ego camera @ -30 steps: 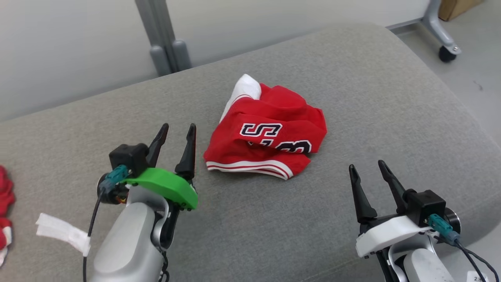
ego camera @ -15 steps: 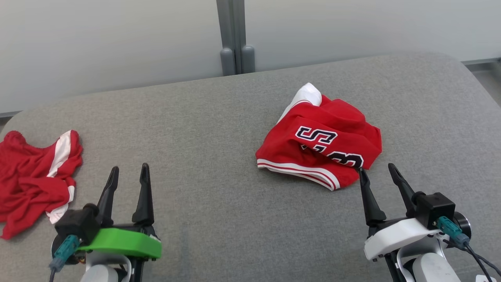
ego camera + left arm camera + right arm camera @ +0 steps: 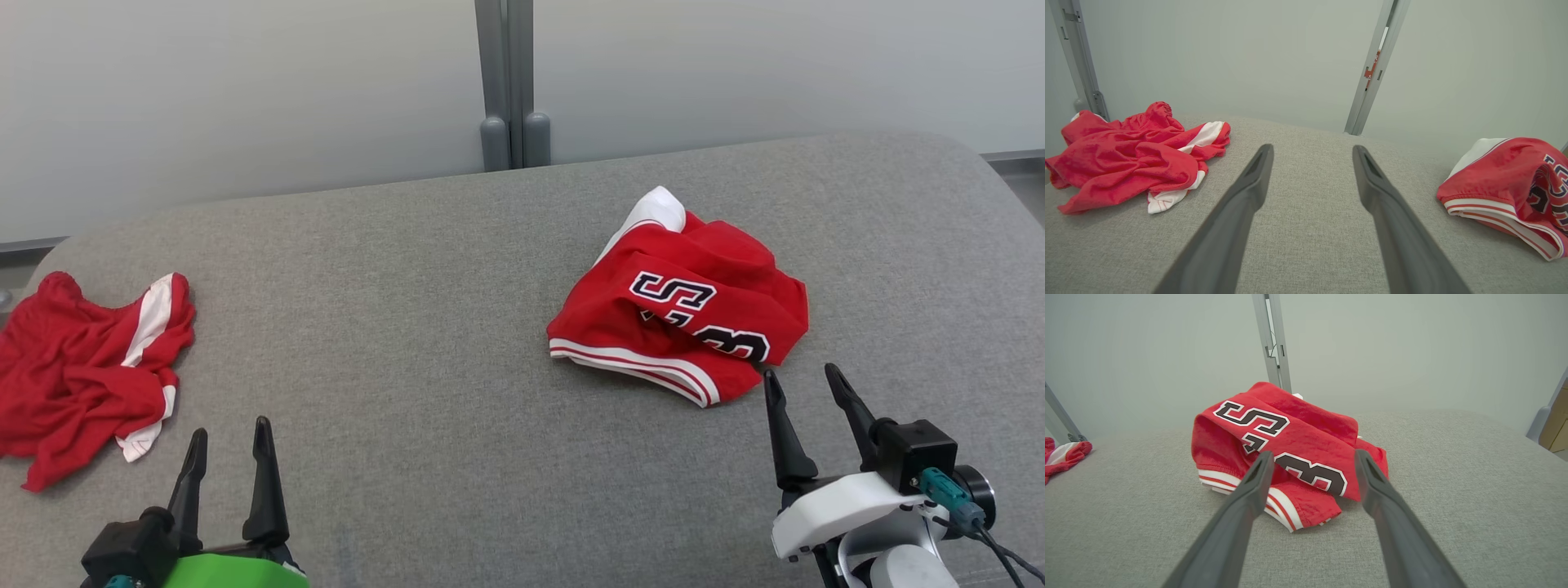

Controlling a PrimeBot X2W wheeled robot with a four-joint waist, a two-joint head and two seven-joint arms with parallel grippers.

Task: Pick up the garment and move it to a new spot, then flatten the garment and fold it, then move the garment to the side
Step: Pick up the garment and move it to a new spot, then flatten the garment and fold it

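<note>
Two red garments lie on the grey couch (image 3: 424, 343), and the coming move turns on which arm is nearer to which. We see the heap (image 3: 82, 376), crumpled and red with a white stripe, at the left edge of the head view. It sits up and to the left of the left claw (image 3: 229, 427), near it but apart. Its long axis runs roughly from upper right to lower left.

We find the jersey (image 3: 682, 322) right of centre, doubled over with its striped hem toward us and its long axis running from upper left to lower right. The right claw (image 3: 800, 371) sits just below its lower right corner, tips near the hem but not touching. In the right wrist view the jersey lies straight ahead between the fingers.

Both claws are spread wide and hold nothing.

We judge the jersey crumpled, not neatly folded, so it is likely the garment to take up. The right arm is much the nearer — the left would have to cross the couch.
</note>
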